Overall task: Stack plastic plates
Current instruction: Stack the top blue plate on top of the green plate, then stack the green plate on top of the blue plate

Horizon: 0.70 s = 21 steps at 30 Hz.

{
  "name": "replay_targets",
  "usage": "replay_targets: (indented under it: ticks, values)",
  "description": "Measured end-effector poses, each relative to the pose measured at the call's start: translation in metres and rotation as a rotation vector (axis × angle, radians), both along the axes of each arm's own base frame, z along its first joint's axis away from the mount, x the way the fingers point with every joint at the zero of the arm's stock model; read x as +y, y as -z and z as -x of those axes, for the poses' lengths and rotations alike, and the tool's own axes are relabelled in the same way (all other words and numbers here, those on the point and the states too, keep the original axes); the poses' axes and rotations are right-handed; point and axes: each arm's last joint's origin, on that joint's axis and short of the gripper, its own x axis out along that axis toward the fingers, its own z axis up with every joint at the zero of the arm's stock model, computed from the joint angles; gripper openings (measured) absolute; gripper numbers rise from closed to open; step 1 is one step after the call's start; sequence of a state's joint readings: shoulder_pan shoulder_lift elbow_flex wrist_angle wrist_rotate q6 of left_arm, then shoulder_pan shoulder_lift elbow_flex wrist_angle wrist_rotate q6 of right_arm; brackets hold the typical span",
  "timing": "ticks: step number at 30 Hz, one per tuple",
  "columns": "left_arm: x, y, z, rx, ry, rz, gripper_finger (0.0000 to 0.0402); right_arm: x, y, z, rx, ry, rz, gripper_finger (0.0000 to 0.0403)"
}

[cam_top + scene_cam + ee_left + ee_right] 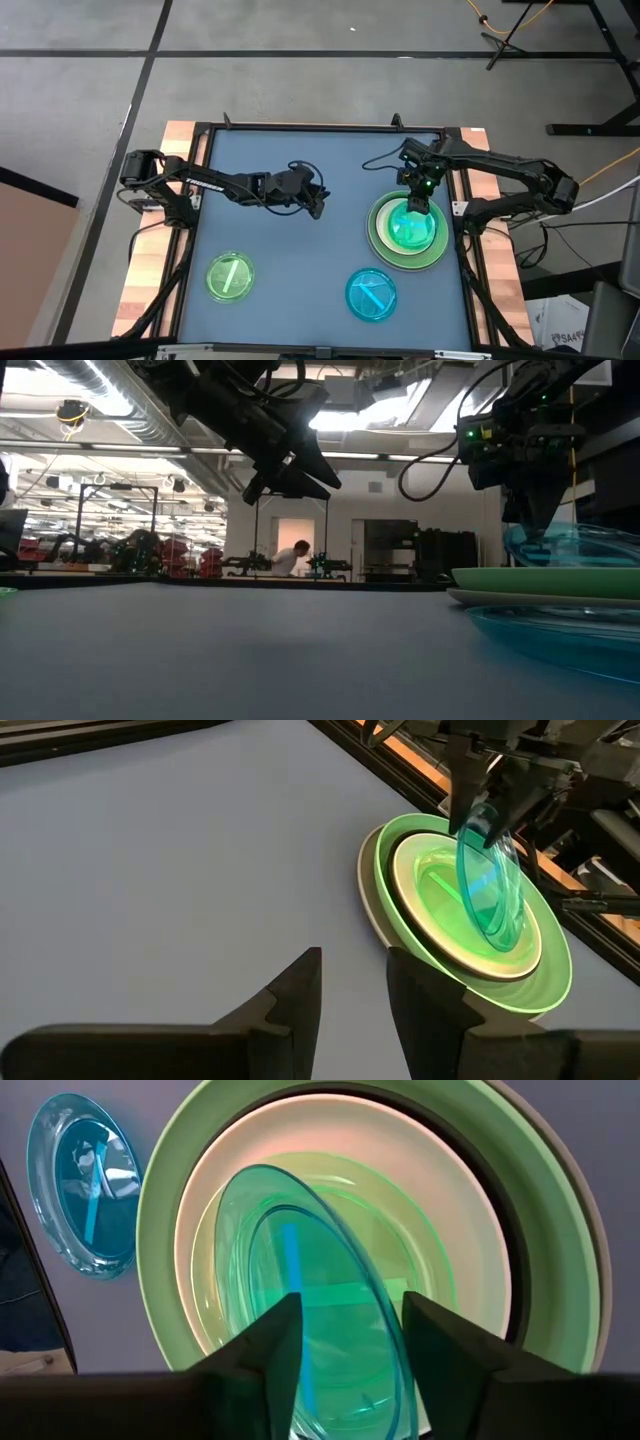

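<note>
My right gripper (416, 205) is opening around the rim of a small blue plate (310, 1310), releasing it tilted over the stack (407, 230) on the right side of the bench (294, 228). The plate's lower edge sits on or just above the small green plate (455, 895) at the top of the stack; I cannot tell whether they touch. Under that lie a white plate (530, 955), a large light green plate (548, 982) and a large grey plate (372, 910) at the bottom.

My left gripper (318, 205) hangs above the middle of the bench with its fingers (295, 1000) released, holding nothing.

Two plates lie apart near the front edge: a green one (230, 277) on the left and a blue one (371, 294) just in front of the stack.
</note>
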State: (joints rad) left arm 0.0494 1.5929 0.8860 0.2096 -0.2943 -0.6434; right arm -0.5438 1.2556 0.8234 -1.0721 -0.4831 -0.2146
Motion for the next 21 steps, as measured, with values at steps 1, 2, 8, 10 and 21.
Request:
replay_targets:
  ticks: [1,2,8,10,21]
  values:
    - [0.0,0.0,0.0,0.0,0.0,0.0,0.0108,0.0,0.0,0.0,0.0,0.0,0.0,0.0166]
    - [0.0,0.0,0.0,0.0,0.0,0.0,0.0108,0.0,0.0,0.0,0.0,0.0,0.0,0.0172]
    - [0.0,0.0,0.0,0.0,0.0,0.0,0.0108,-0.0009,-0.0002,-0.0017,-0.018,0.0,0.011,0.0192]
    - [0.0,0.0,0.0,0.0,0.0,0.0,0.0108,-0.0016,-0.0003,-0.0029,-0.031,-0.001,0.018,0.0193]
    - [0.0,0.0,0.0,0.0,0.0,0.0,0.0108,-0.0065,0.0013,-0.0026,0.034,0.015,0.166,0.0193]
